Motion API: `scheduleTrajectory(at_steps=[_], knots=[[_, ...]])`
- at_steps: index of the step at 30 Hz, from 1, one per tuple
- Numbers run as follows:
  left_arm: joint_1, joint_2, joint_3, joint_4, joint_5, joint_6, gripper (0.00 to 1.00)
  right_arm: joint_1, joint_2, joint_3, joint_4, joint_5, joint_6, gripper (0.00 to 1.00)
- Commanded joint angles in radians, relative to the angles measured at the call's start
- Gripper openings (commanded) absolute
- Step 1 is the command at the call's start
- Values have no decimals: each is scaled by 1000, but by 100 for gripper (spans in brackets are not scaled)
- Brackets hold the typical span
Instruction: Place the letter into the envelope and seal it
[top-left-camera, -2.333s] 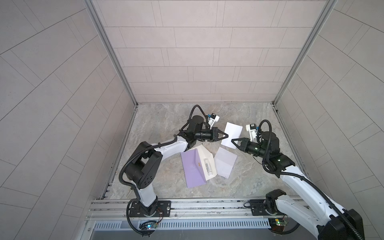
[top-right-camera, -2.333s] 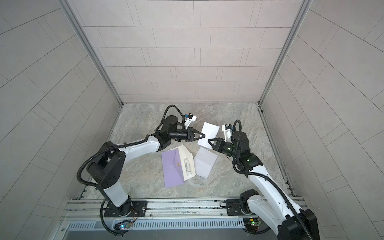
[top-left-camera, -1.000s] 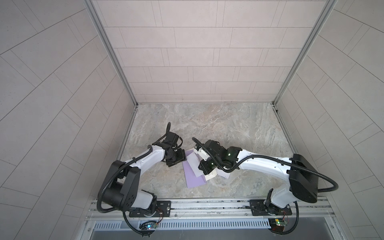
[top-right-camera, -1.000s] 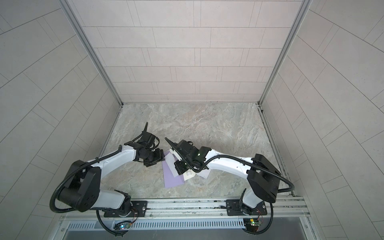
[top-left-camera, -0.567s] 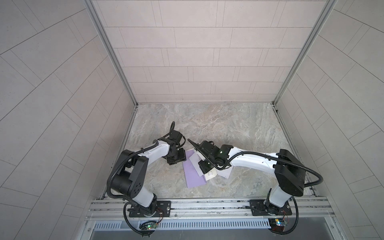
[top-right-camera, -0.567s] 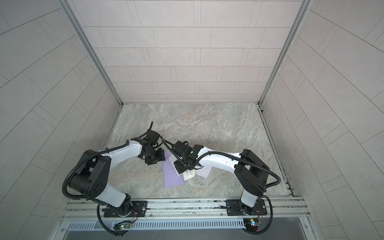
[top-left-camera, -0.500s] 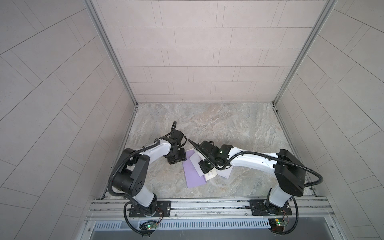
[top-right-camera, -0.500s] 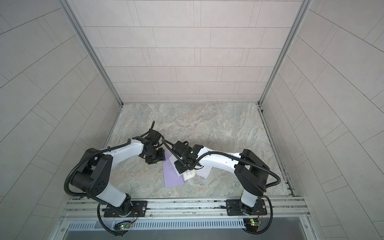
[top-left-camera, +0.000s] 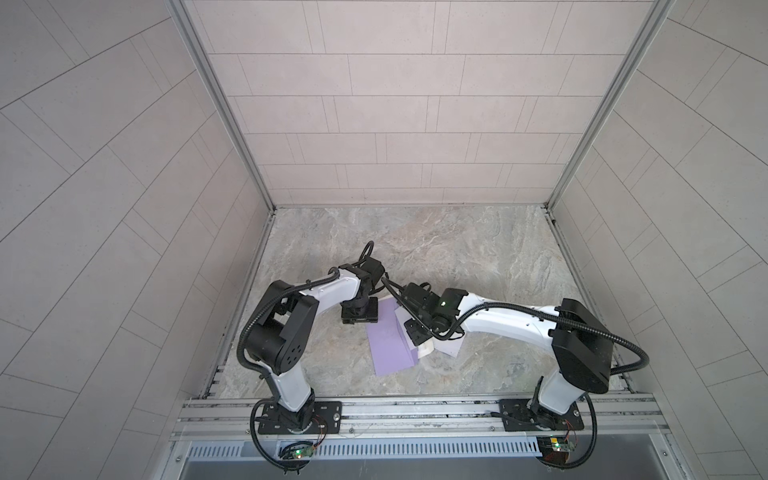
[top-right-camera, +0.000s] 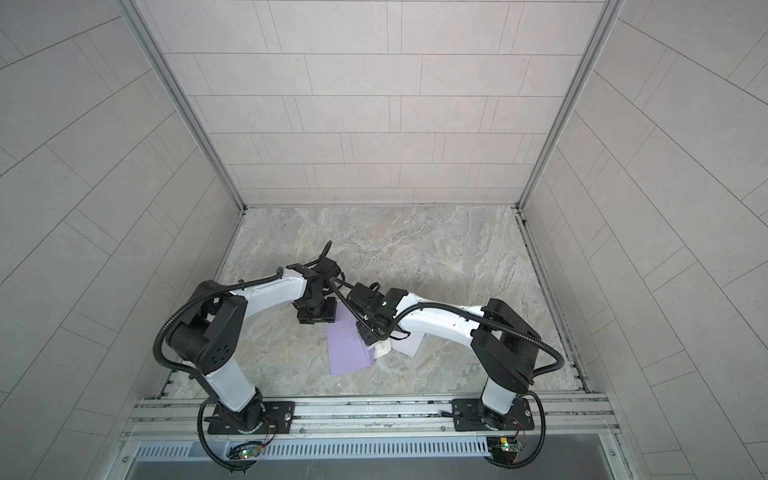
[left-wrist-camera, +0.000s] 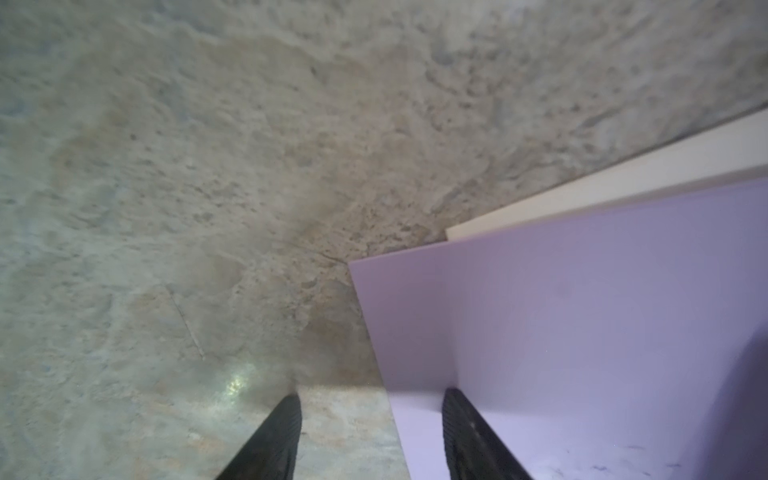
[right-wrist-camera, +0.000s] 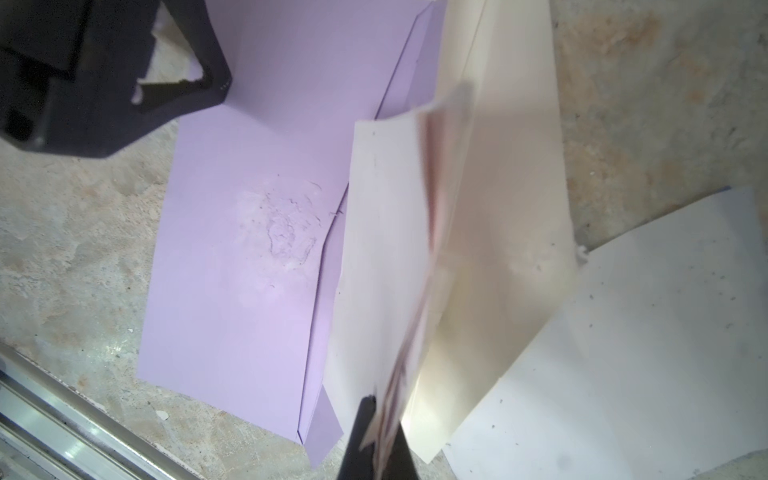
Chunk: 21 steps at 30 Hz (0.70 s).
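Cream letter (right-wrist-camera: 498, 249) pinched in right gripper (right-wrist-camera: 380, 419) beside envelope (right-wrist-camera: 249, 249), left gripper (left-wrist-camera: 371, 395) parted astride envelope's edge, table (left-wrist-camera: 208, 166) wide behind envelope.

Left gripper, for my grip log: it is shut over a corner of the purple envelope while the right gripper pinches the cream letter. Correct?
Not shut: the left gripper is open over a corner of the purple envelope, its fingers apart in the left wrist view. The right gripper does pinch the cream letter.
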Motion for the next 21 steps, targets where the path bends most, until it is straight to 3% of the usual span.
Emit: scheduleTrajectory(at_steps=[1, 11, 21], knots=[[-10, 97, -49, 54, -33, 2, 60, -23, 28, 16, -47, 3, 29, 0], [-11, 57, -60, 83, 32, 5, 60, -93, 58, -12, -4, -184, 29, 0], [-13, 19, -46, 118, 141, 16, 60, -97, 142, 29, 59, -264, 7, 0]])
